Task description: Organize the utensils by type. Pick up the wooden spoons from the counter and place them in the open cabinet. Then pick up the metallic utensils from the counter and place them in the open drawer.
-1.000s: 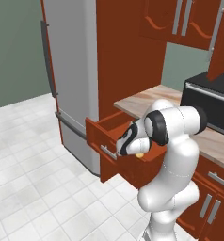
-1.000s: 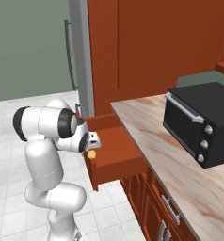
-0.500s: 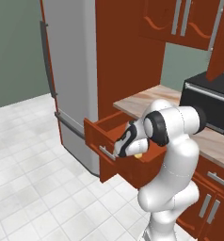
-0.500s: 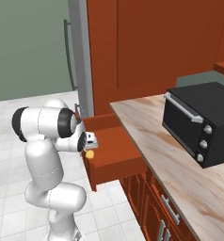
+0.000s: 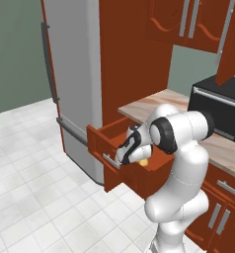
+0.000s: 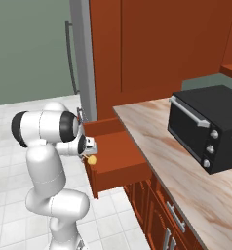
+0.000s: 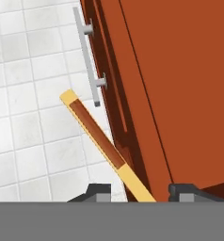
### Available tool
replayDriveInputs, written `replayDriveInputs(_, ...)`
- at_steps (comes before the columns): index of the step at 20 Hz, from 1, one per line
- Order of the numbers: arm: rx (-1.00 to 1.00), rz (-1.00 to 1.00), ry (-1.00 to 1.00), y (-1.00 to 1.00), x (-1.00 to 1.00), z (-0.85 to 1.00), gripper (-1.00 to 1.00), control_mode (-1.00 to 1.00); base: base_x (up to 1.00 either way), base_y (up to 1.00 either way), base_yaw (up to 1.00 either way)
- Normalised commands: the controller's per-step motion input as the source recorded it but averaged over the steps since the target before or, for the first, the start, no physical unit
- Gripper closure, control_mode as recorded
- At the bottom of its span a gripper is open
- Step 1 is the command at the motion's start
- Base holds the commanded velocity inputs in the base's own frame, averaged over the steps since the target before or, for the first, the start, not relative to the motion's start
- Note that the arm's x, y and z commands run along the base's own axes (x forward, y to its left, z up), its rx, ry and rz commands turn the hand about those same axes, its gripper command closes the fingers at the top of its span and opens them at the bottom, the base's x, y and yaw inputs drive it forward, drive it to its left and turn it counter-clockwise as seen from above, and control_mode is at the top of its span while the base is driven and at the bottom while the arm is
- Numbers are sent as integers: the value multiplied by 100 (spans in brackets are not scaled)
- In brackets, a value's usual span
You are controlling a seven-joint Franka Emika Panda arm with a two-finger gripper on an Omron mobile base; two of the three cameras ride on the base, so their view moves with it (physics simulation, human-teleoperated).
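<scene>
White floor tiles lie beneath the gripper, which hangs at the front of the open drawer, below the marbled counter. A yellow utensil with a brown band on its handle slants up between the finger tips. The jaws stand parted, clear of it on both sides, just beside the drawer's silver bar handle.

open drawer under counter, oven on counter, fridge beside drawer, spoon between fingers
</scene>
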Motion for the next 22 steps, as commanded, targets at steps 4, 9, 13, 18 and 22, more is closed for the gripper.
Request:
replayDriveInputs(4,0,-2,5,51,-33,-64,100,-100,0,0,0)
replayDriveInputs(9,0,-3,7,41,-23,-62,100,-100,0,0,0)
replayDriveInputs(13,0,-4,3,25,-10,-50,100,-100,0,0,0)
replayDriveInputs(18,0,-6,0,13,-1,-33,100,-100,0,0,0)
replayDriveInputs(22,0,-5,0,0,7,-9,100,-100,0,0,0)
